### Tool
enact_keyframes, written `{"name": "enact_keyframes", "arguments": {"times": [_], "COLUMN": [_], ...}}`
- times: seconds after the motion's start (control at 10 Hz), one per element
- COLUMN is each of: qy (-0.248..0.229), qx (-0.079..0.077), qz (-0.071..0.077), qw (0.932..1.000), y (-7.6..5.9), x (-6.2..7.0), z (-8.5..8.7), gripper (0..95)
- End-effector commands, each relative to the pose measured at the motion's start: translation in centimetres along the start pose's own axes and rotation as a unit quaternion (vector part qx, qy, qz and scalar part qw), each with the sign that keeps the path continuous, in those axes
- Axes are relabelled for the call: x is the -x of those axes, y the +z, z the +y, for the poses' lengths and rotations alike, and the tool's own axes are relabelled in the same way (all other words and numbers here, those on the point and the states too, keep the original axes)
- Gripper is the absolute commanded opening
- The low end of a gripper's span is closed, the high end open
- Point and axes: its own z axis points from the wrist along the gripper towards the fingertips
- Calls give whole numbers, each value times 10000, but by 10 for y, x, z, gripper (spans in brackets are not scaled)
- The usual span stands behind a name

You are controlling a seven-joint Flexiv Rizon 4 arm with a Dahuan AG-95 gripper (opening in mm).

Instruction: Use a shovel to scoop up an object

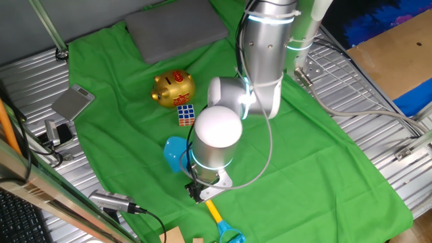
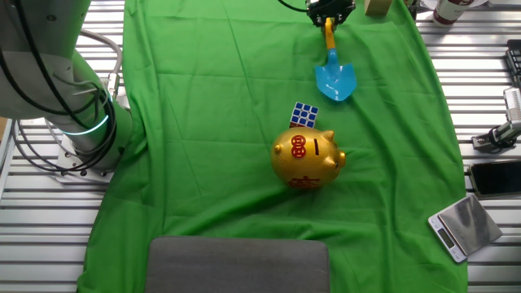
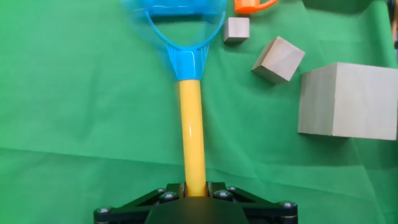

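One claw (image 2: 329, 18) pinching shovel (image 2: 334, 73) shaft; we risk nudging cube (image 2: 304, 115) toward piggy bank (image 2: 308, 160) at 6 o'clock.

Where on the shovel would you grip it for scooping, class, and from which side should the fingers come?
Grip the shovel on its straight yellow shaft, closing from above across its width. The shaft is narrow and even, unlike the wide blade or looped handle. The gripper appears to hold it there.

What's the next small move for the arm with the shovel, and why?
Probably slide the shovel blade-first toward the cube. The gripper already clamps the yellow shaft, the blade lies apart from the cube, and the piggy bank right behind it could brace it.
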Motion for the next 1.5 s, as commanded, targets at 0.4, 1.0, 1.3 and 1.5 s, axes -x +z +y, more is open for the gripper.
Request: {"name": "enact_keyframes", "arguments": {"times": [0.4,1.0,1.3,1.5], "qy": [166,108,12,10], "qx": [131,144,129,129], "qz": [46,47,27,41], "qw": [9998,9998,9999,9999], "y": [-9,-10,-9,-9], "x": [-4,-8,-9,-9], "z": [17,39,47,48], "gripper": [0,0,0,0]}}
